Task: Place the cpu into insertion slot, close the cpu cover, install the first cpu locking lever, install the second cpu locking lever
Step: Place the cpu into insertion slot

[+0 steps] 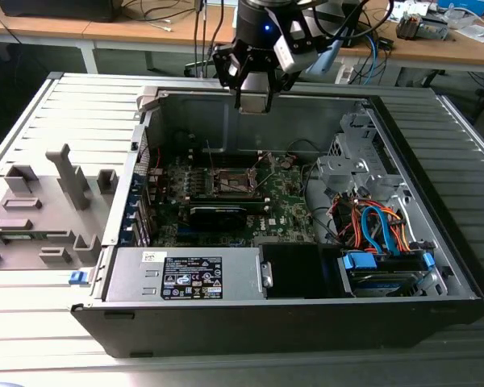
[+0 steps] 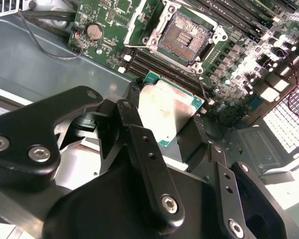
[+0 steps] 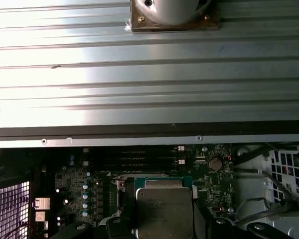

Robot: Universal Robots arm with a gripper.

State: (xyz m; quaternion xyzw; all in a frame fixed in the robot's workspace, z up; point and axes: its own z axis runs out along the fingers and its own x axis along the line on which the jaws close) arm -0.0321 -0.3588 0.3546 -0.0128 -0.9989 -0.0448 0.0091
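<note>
Tool [image 1: 254, 103] is seen clenched on the cpu [image 2: 170, 107], which is gripped by its edges between the black fingers [image 2: 129, 114] and held flat, metal top toward the wrist cameras. The cpu is carried in the air over the open computer case [image 1: 306, 310], well apart from the insertion slot [image 2: 185, 34], whose contact field is left exposed on the green motherboard [image 1: 284, 205]. Nothing is seated yet.

Risks are judged as follows. The grip is taken on thin edges only, so the chip could be slipped or tilted in the fingers. If a tilted or rotated chip is lowered, the slot's contacts could be bent and the corners missed. The slot's metal rim and the nearby cables [image 1: 371, 222] could be struck by the wide fingers on descent. The case is set on the ribbed grey table [image 1: 32, 322].
</note>
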